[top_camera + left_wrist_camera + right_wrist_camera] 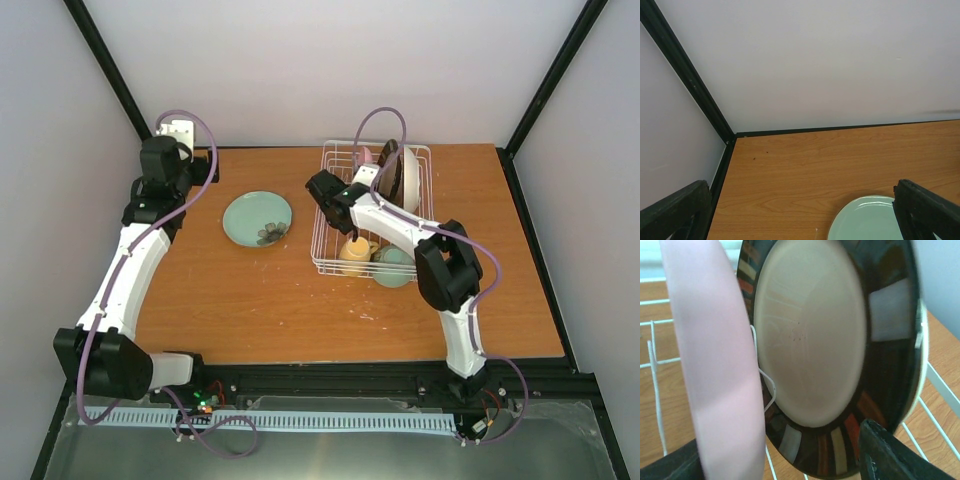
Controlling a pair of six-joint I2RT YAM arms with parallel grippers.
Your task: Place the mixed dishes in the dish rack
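Orange-brown wooden table (pixel 330 310): carries all items.

White wire rectangular dish rack (pixel 318 250): reference for every position below.

3 round plates stand on edge at the rack's far end: a pink plate (pixel 715 365), a cream plate with dark patterned rim (pixel 810 335), and a white plate (pixel 411 170) behind it.

Mint green round plate (pixel 255 215): flat on the table, left of the rack and well apart from it; not yet loaded.

Pale green bowl (pixel 393 265) and yellow mug (pixel 355 250): at the rack's near end.

Right gripper (pixel 777 447): released, fingers spread wide just beside the standing plates.

Left gripper (pixel 801 192): released and empty, far left of the rack.

Hazards:
- A finger brushing the pink plate on withdrawal may tip it against its neighbour.
- The flat mint plate offers only a thin rim, so a shallow grasp may slip.
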